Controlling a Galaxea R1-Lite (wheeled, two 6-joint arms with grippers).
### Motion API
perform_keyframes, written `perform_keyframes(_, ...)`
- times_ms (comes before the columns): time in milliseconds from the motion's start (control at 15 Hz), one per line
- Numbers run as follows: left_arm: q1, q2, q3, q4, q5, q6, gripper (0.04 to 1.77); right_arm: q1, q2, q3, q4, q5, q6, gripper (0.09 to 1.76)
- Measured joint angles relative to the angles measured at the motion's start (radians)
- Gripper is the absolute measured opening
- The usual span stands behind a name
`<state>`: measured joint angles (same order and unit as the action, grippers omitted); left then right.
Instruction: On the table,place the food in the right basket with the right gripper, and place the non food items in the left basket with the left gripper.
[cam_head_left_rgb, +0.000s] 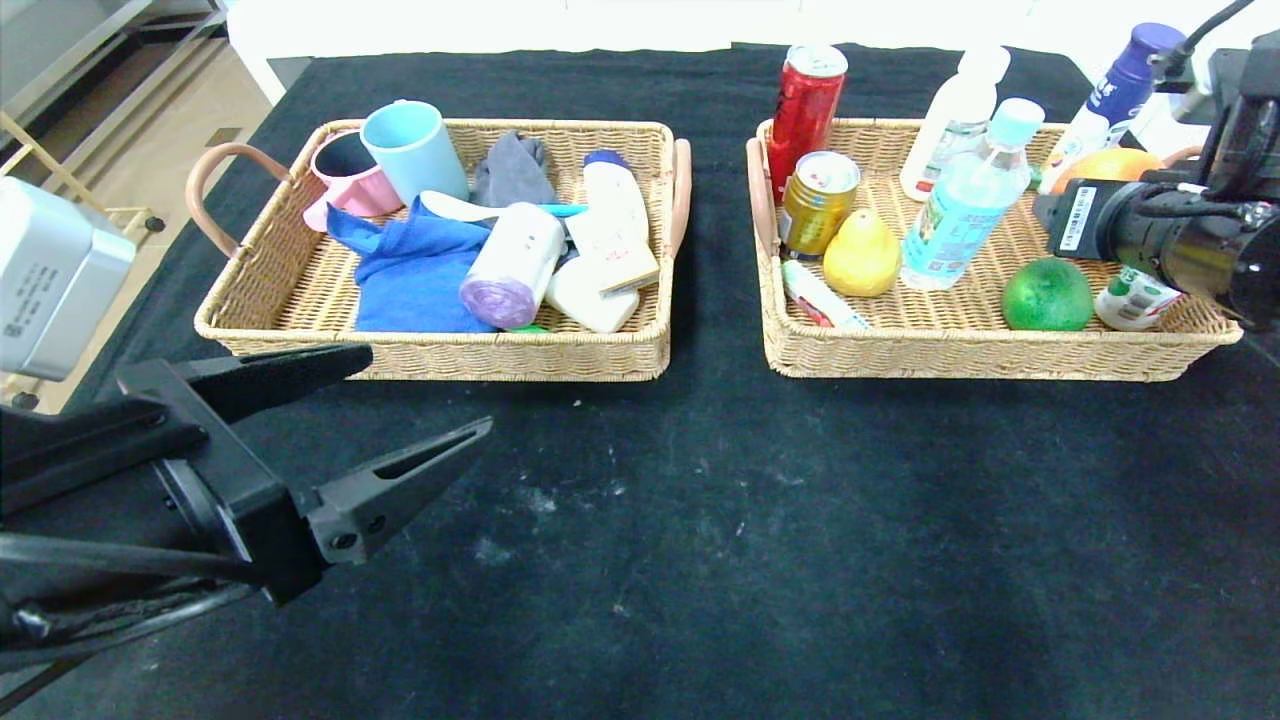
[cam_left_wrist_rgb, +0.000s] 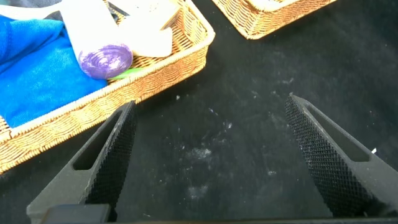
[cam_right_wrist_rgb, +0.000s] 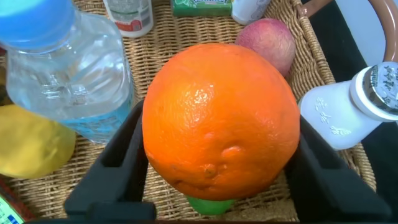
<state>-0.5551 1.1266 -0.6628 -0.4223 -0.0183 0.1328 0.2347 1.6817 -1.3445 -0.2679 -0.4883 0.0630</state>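
I had the right gripper over the far right corner of the right basket, its fingers set against both sides of the orange. The clear bottle and yellow pear sat at about nine o'clock from it, inside the rim. The left gripper hung spread wide over bare black table, the left basket at its twelve o'clock. The purple-topped roll lay just inside that basket's near edge.
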Motion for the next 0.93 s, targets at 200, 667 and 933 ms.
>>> perform_keyframes(200, 0.0, 0.003, 0.003, 0.0, 0.0, 0.0, 1.72, 0.0, 0.008, 0.0, 0.0, -0.001, 0.0, 1.43)
perform_keyframes(667, -0.001, 0.004, 0.003, 0.0, 0.0, 0.0, 1.72, 0.009, 0.009, 0.018, 0.003, -0.011, -0.001, 1.59)
perform_keyframes(933, 0.004, 0.004, 0.003, 0.0, 0.001, 0.008, 1.72, 0.015, -0.02, 0.055, 0.006, -0.011, -0.019, 1.64)
